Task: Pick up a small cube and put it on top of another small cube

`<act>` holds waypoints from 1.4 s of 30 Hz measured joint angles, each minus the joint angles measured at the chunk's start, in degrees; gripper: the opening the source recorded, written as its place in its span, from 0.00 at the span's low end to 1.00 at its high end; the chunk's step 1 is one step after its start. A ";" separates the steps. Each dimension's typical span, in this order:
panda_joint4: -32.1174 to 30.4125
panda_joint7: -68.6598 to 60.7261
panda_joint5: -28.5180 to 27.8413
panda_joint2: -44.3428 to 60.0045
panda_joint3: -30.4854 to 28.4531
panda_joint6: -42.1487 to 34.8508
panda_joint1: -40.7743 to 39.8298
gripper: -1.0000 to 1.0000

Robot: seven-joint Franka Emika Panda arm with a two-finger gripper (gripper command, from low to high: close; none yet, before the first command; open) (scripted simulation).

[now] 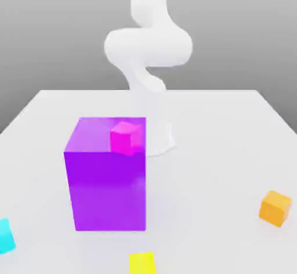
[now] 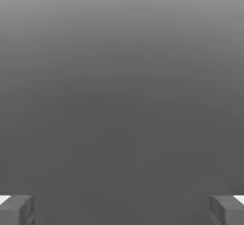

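Magenta cube (image 1: 125,138) sits at the big purple block's (image 1: 107,190) one o'clock, exterior view; can't tell if stacked or floating. Claw (image 2: 122,210) open, empty. Likely step: approach a small cube; square jaws to its faces, descend straight.

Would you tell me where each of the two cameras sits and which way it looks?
Exterior view: off the arm, facing the robot arm across the table, looking somewhat down on the large purple block and the small cubes; the arm's white links show.
Hand view: on the hand, looking out past the gripper at a plain grey expanse; its two fingers show, wide apart.
Shared: both include part of the robot; I can match no cube between them.
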 joint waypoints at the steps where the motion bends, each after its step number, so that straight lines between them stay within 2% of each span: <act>1: -0.56 -0.85 0.81 2.26 0.25 0.98 1.34 0.50; 9: -4.71 -6.15 5.47 19.05 4.13 8.23 10.32 0.50; 15: -7.85 -7.64 5.51 31.46 8.92 13.79 15.56 0.50; 21: -11.08 -4.69 -0.63 44.01 12.10 19.60 22.60 0.50; 25: -12.51 -0.48 -7.60 52.36 10.78 23.70 26.80 0.50; 29: -11.26 2.29 -11.47 60.65 7.22 30.01 30.09 0.50; 30: -10.96 2.74 -12.02 62.30 6.48 31.35 30.71 0.00; 37: -10.93 2.91 -12.24 62.50 6.41 31.50 30.78 0.00; 42: -12.69 -0.37 -7.92 53.50 9.34 24.33 28.71 0.00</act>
